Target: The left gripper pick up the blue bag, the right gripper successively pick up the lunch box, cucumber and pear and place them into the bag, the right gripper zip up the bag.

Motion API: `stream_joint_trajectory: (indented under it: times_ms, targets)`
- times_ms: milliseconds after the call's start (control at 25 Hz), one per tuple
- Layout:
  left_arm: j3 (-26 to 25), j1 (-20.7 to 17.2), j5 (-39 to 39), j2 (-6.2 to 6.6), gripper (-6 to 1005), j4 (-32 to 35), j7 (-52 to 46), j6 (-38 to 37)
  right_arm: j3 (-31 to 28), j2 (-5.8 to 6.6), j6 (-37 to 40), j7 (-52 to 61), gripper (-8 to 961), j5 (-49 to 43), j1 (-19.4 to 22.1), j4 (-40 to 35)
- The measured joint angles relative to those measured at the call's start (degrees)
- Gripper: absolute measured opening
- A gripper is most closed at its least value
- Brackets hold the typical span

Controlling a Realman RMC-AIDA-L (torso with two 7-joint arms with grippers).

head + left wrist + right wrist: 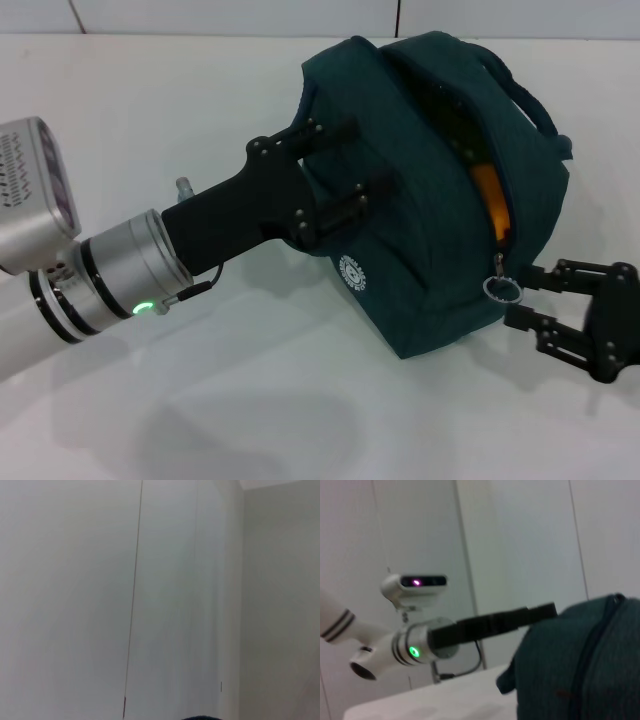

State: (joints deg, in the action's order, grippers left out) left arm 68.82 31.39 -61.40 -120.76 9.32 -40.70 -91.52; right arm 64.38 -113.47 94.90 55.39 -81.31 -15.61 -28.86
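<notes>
Where the metal ring pull point(502, 289) hangs at the low end of the zipper, the right gripper point(522, 296) is seen with its two black fingers spread apart, one just above and one below the ring's level; whether a fingertip actually touches the ring cannot be told. Only the front part of this gripper is shown in the head view, the rest being cut off by the picture's right edge.

The left gripper point(345, 168) is pressed against the left side of the blue bag point(420, 200), its fingers laid over the fabric with a fold between them; it appears part open on the bag, though the fingertips are partly sunk in the cloth. Behind it the silver wrist with its green light point(143, 308) is seen.

The bag is tilted on the white table point(200, 400), its zipper still partly undone. Through the gap an orange-yellow patch, taken to be the pear point(487, 200), is visible; nothing else inside can be made out. The round white logo point(353, 272) faces the camera.

In the left wrist view only pale wall and a sliver of dark fabric are shown.
</notes>
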Motion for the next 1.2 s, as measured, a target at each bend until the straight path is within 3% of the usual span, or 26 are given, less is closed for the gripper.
stream_joint_trajectory:
  times_ms: [40, 160, 600, 1200]
  targets:
    - [0.0, 0.0, 0.0, 0.00, 641, 0.0, 0.0, 0.0, 0.3, -1.13, -2.7, 0.1, 424, -0.4, -0.4, 0.0]
    - [0.0, 0.0, -0.1, 0.00, 641, 0.0, 0.0, 0.0, 0.8, -1.41, -3.1, 0.1, 424, -0.7, -0.8, 0.1]
    - [0.1, 0.0, -0.3, 0.00, 641, 0.0, 0.5, -0.1, 3.4, -1.95, -0.8, 0.2, 424, 0.9, -4.7, 0.0]
    - [1.3, -0.5, 0.2, 0.00, 638, 0.0, 0.4, -0.1, 3.3, -1.92, -0.7, -0.3, 425, 8.0, -4.4, -0.8]
